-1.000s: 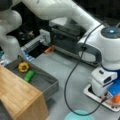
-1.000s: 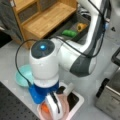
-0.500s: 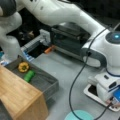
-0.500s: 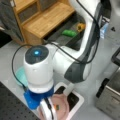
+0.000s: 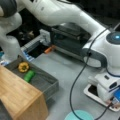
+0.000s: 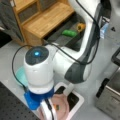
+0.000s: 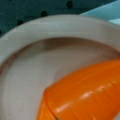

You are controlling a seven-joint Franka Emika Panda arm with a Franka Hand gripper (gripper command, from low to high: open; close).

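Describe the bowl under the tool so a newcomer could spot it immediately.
Start at the arm's blue-lit wrist in a front view. Directly below it a white tray holds the pale pink bowl, with an orange carrot-like piece inside. Unlike the teal plate beside it, it is deep and pink.

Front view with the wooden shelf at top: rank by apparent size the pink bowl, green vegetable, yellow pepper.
1. Pink bowl, largest, though nearest the camera and partly hidden by the arm.
2. Green vegetable.
3. Yellow pepper, smallest, partly hidden.

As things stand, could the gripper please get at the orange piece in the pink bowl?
Probably yes: the gripper hangs right over the pink bowl, and the wrist view shows the orange piece close beneath, with nothing between.
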